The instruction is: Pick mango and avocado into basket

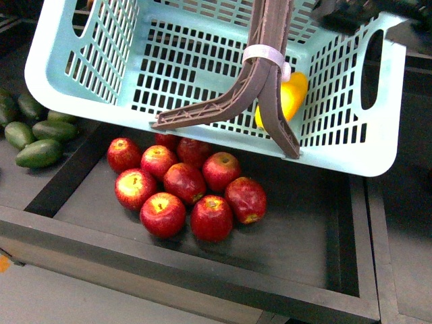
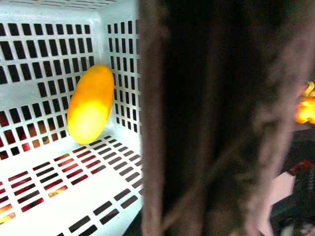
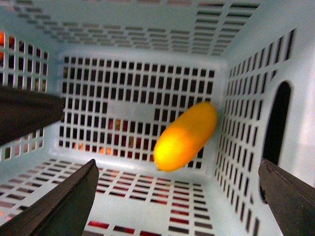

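Observation:
The pale teal basket (image 1: 351,158) hangs tilted above the fruit bins. My left gripper is shut on its brown handle (image 1: 266,67), which fills the left wrist view (image 2: 211,123) and hides the fingers. The yellow mango (image 1: 295,94) lies inside the basket against a side wall, near a corner (image 2: 91,105). My right gripper (image 3: 177,206) is open above the basket, with nothing between its dark fingers, and the mango (image 3: 185,136) is well below them. Several dark-green avocados (image 1: 39,154) lie in the bin at the far left, outside the basket.
Several red apples (image 1: 183,182) sit clustered in the black bin under the basket. A raised black divider (image 1: 67,175) separates them from the avocado bin. The bin's front rim (image 1: 202,270) runs across the foreground. A white zip tie (image 1: 263,54) wraps the handle.

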Robot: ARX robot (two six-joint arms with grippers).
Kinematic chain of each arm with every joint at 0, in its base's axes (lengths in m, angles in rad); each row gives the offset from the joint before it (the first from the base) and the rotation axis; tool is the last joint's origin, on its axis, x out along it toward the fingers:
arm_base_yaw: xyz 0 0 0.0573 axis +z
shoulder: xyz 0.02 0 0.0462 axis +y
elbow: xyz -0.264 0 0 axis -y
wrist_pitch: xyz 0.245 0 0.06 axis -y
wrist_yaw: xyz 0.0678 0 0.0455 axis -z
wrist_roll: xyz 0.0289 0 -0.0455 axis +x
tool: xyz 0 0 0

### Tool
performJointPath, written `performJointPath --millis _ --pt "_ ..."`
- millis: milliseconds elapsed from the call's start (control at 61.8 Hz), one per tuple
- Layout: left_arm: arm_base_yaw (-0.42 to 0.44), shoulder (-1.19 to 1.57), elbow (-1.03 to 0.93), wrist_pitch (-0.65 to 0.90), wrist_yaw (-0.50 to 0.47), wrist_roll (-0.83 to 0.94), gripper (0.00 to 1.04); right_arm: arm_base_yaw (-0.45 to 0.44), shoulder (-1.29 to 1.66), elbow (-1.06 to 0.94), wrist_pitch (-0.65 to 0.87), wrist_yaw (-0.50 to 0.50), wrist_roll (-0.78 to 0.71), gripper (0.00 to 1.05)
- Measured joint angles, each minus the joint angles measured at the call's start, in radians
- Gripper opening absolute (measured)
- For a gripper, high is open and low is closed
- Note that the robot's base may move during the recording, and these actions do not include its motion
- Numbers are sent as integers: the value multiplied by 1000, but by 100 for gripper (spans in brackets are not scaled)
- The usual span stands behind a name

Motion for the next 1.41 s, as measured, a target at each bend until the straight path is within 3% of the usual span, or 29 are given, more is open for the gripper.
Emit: performJointPath --millis 356,583,825,922,1246,1327,1408 --pt "1 0 -2 0 1 -6 5 -244 -314 -111 -21 -11 -6 97" --pt "0 0 -2 0 3 -6 5 -462 -627 -248 -116 -120 -15 97" --pt "0 0 -2 0 2 -6 5 -608 -854 -351 -249 -191 -13 97" --pt "0 0 -2 0 1 -6 5 -644 -922 -393 -267 -197 1 97" --pt "0 0 -2 0 3 -6 5 -649 -951 -414 -265 -183 4 97" --pt "0 0 -2 0 3 -6 5 -650 -974 -481 -110 -291 -105 84" --pt "0 0 -2 0 2 -5 5 -616 -1011 -529 -61 -286 -192 72"
